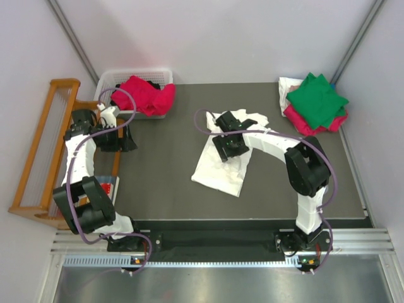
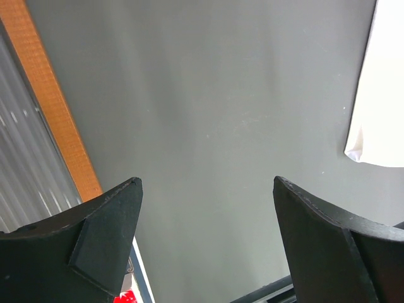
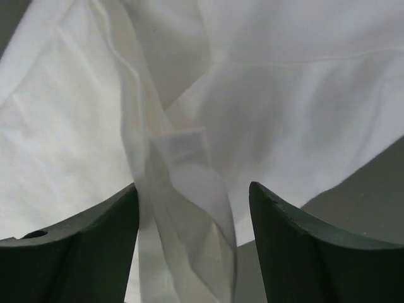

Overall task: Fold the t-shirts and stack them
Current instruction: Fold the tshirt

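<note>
Lying crumpled on table (image 1: 158,183): white t-shirt (image 1: 218,170). Right gripper (image 3: 194,189) over it, fingers parted, cloth ridge between. Left gripper (image 2: 207,183) spread wide, holding nothing.

Left arm (image 1: 79,158): elbow folded low by its near-left base, forearm running far along the left side, left gripper (image 1: 117,140) pointing down, fingers (image 2: 107,233) spread wide with nothing between them. Right arm (image 1: 278,144): rises from the near-right base, elbow bent on the right, forearm stretched left toward mid-table. Right gripper (image 1: 227,145) is tipped down at the end of that reach, its fingers (image 3: 303,252) parted and not clamped on anything.
</note>
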`<state>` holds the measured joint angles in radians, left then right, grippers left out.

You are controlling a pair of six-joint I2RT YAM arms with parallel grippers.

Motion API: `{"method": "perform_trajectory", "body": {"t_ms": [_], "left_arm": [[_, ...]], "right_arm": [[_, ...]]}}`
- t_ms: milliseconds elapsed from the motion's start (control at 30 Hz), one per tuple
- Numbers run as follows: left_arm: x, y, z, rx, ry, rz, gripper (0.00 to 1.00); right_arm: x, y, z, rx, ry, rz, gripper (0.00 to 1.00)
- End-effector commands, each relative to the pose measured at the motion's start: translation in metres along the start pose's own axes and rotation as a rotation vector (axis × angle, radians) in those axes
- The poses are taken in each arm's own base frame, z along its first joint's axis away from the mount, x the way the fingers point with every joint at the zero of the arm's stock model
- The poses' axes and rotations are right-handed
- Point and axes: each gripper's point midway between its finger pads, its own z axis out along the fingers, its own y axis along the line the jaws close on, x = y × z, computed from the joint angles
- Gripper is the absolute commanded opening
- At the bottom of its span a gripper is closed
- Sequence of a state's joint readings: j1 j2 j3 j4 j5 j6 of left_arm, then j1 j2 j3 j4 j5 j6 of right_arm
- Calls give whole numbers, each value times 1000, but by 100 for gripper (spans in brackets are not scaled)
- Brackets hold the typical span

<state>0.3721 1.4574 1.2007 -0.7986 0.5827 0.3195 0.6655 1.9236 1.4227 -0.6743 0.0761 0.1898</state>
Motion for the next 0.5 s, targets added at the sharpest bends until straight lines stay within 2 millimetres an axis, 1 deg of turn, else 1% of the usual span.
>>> {"method": "perform_trajectory", "body": {"t_ms": [0,33,100,133,167,200,267,333,367,400,433,467], "left_arm": [[-11,-7,-11,3,-36,59,89],[-10,-9,-10,11,-29,60,89],[-8,-11,-9,19,-19,63,89],[-7,-15,-8,26,-13,67,89],[-7,-16,-9,27,-15,72,89],[-6,-18,-8,31,-9,73,89],[-6,-24,-6,40,-6,91,89],[-5,-27,-5,40,3,99,89],[-3,-30,-5,46,10,99,89],[-3,-33,-6,51,13,110,89],[-3,-43,-5,72,18,132,89],[0,-50,-5,90,32,145,89]], "right_arm": [[-46,-44,-19,170,-115,67,71],[-52,-56,-25,236,-133,74,72],[-63,-68,-34,312,-155,80,77],[-66,-77,-38,365,-161,77,78],[-67,-81,-37,390,-155,71,79],[-74,-85,-41,415,-172,76,79],[-76,-96,-44,486,-169,81,81],[-80,-104,-54,542,-191,111,82],[-79,-105,-64,543,-196,122,82],[-77,-99,-69,527,-206,126,82],[-75,-90,-72,482,-211,124,82],[-77,-82,-89,439,-252,135,81]]}}
